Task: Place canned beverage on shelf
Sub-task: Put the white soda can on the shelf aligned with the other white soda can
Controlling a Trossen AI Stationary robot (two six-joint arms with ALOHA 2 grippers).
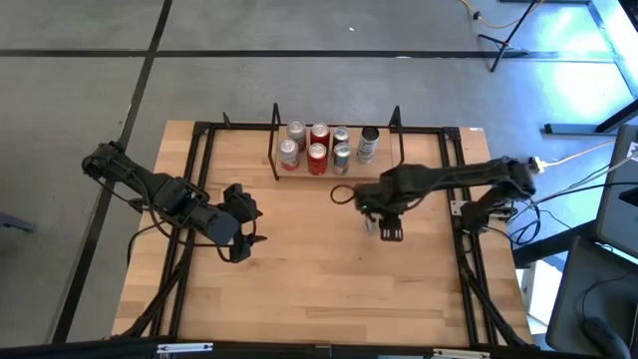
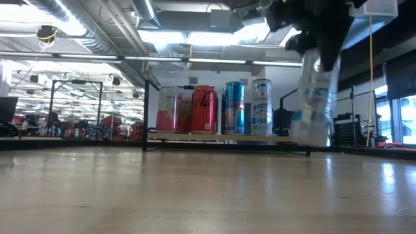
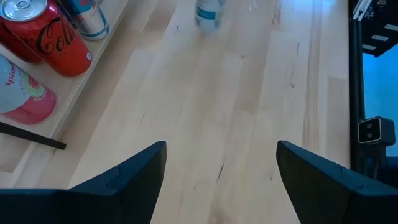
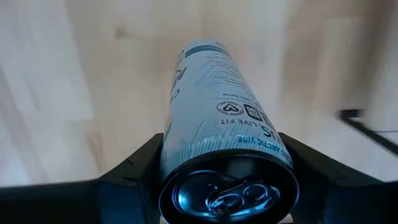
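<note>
A light blue-and-white slim can [image 2: 315, 97] is in my right gripper [image 1: 384, 227], which is shut on it over the table's middle, near side of the shelf. It also shows in the right wrist view [image 4: 214, 124]. The shelf [image 1: 387, 166], a low light-wood board with black rod frames, stands at the table's far middle and carries several upright cans [image 1: 317, 158], red, pink, blue and silver. My left gripper [image 1: 244, 231] is open and empty left of centre, its fingers [image 3: 124, 180] spread over bare wood. My right gripper pinches the can between its two fingers, on opposite sides of the wall just under the top rim [image 4: 180, 168]. The fingers come from above, pointing down. The can hangs upright below them, pull-tab end up, its base [image 2: 311, 140] clear of the table.
Black rails [image 1: 204, 179] run along the tabletop's left, right and far edges. The shelf's right part beside the silver can [image 1: 368, 143] shows bare board. Bare wood lies between the two grippers and toward the near edge. Cables and stands lie on the floor beyond the table.
</note>
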